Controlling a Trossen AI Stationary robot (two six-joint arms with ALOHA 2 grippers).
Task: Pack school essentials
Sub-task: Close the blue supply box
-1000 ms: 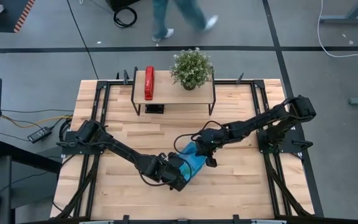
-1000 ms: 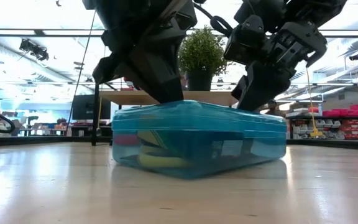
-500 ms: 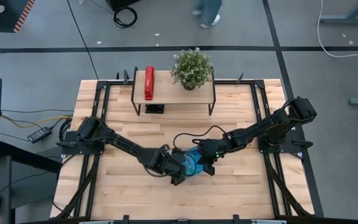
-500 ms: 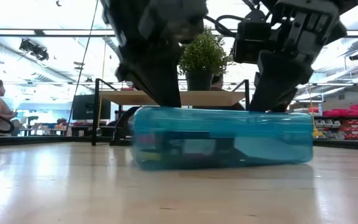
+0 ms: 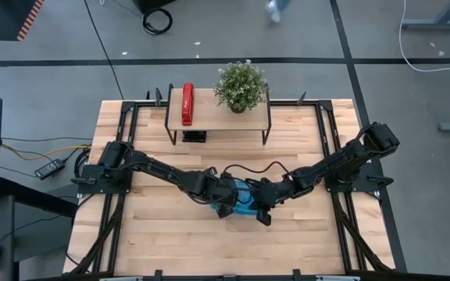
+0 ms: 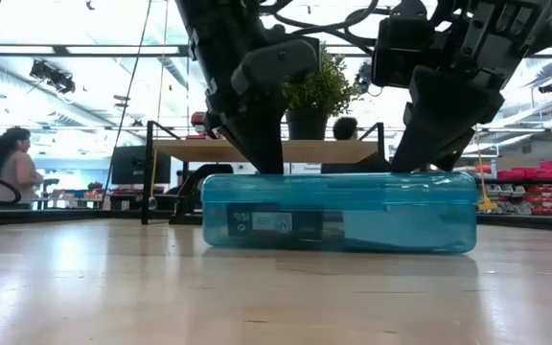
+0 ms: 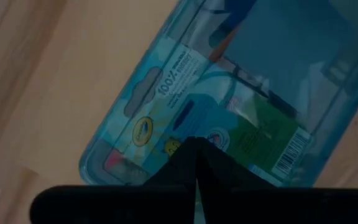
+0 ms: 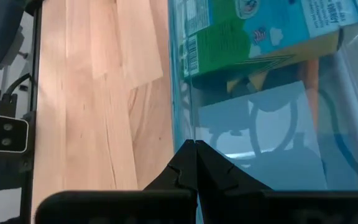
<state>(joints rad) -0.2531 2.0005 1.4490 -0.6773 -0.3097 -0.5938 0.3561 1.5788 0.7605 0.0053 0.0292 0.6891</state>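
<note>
Case: translucent blue hinged case, lid down, flat on desk, middle of the high view
Contents: green-blue printed packet and something orange visible through the plastic
Left pincer: clenched, pressing on the case's left end
Right pincer: clenched too, pressing on its right end
Shelf: red stapler and plant, upper centre

Robotics lab w/ wood bench, floor cables, stocked shelves
</note>
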